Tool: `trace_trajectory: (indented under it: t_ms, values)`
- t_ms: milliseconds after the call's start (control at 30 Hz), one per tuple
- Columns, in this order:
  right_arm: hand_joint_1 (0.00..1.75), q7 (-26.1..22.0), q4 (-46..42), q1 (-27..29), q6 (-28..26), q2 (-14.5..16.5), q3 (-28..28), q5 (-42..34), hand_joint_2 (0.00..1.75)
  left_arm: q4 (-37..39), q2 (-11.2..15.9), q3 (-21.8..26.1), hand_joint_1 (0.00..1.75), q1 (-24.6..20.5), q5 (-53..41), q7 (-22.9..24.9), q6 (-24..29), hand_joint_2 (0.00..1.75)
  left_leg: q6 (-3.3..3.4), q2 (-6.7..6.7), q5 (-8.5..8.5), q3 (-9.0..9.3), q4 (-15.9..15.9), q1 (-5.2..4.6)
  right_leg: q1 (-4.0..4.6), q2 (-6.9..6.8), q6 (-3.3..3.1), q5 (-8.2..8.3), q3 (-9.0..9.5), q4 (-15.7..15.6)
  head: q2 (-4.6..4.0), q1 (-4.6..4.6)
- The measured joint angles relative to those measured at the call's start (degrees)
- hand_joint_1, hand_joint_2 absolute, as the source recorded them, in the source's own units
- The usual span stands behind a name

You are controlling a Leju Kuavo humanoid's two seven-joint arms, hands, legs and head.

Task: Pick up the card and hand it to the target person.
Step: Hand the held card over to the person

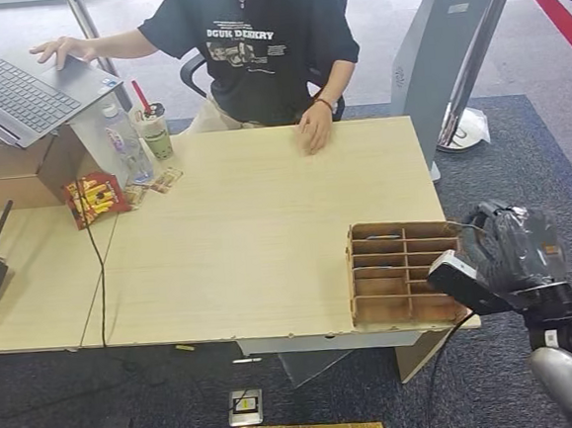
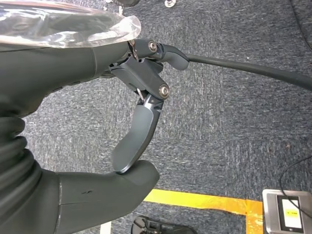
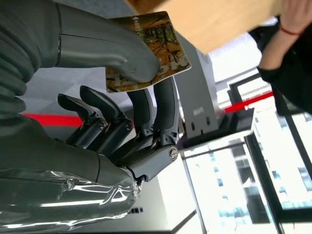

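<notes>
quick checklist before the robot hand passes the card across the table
1. Card held: ok. Right robot hand pinches the brown printed card between thumb and fingers.
2. Card out of the brown wooden compartment tray: ok, the hand is beside its right edge.
3. Receiver present: ok. Person in a black printed T-shirt sits opposite, one hand resting on the light wooden table.
4. Receiver's palm offered: not ok, it lies flat.
5. Left robot hand: ok, holds nothing, over the carpet.
</notes>
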Motion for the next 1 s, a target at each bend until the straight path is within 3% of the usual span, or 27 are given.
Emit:
trace_trajectory:
  t_ms: [333,633,1000]
  values:
    - [1.75,-1.44,-0.88,-7.84,-3.12,0.95,-1.64,2.33,1.75,0.01,-0.39,-0.81,0.00,-1.46,-2.82,1.12,-0.56,1.75,-0.01,0.05,0.02,0.00,0.00,0.01,0.00,0.00,-0.02,0.03,0.02,0.02,0.00,0.00]
    - [1.75,0.56,9.93,-17.99,-8.82,7.44,3.46,8.90,1.75,-0.01,-1.21,-2.91,0.00,-3.83,-4.17,2.54,-0.95,1.75,-0.03,-0.06,0.05,-0.10,-0.01,0.04,0.00,-0.05,-0.02,0.02,-0.01,0.08,0.01,0.01]
    - [1.75,0.08,26.47,-28.62,-4.40,13.58,8.76,9.86,1.75,-0.01,-1.51,-4.25,0.00,-4.53,-5.03,3.16,-1.87,1.75,-0.04,-0.05,0.06,-0.13,0.00,0.04,0.00,-0.04,-0.02,0.03,-0.05,0.08,0.01,-0.01]
